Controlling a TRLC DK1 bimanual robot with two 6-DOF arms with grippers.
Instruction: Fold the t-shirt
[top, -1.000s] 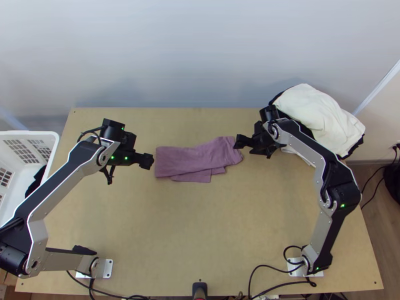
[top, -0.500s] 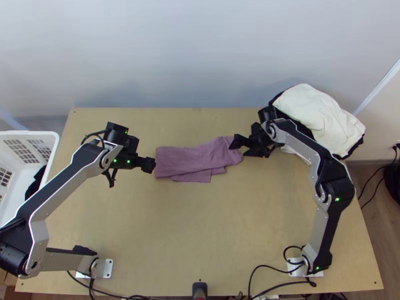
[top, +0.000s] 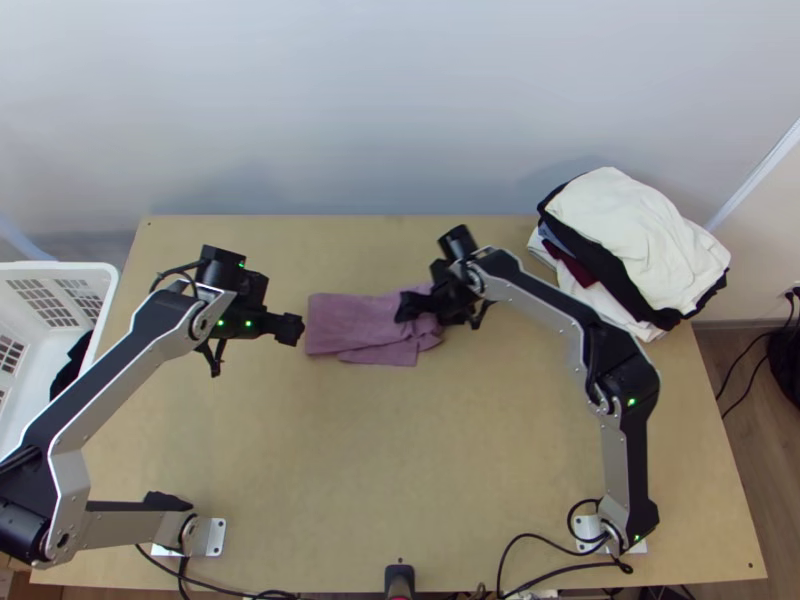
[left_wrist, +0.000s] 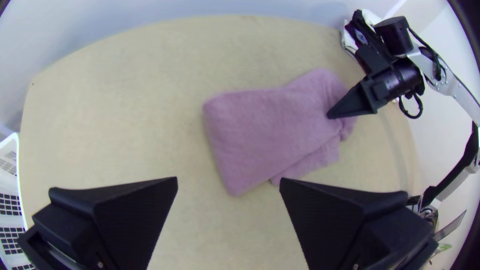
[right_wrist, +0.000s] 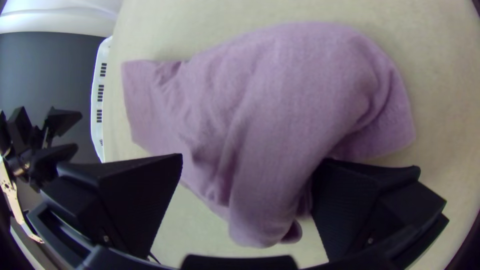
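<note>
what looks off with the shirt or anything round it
The shirt is bunched at the right gripper, odd beside its flatter other end. The clothes pile looks untidy, seeming to overhang the table.

I've got a clothes pile (top: 612, 275) at the table's (top: 400, 470) far right corner: cream cloth (top: 625, 230) on top, black cloth (top: 632, 292) under it, dark red and white layers lower. White basket (top: 60, 267) just beside left edge, dark cloth (top: 70, 365) inside. Black object (top: 399, 575) mid near edge, can't identify.
</note>
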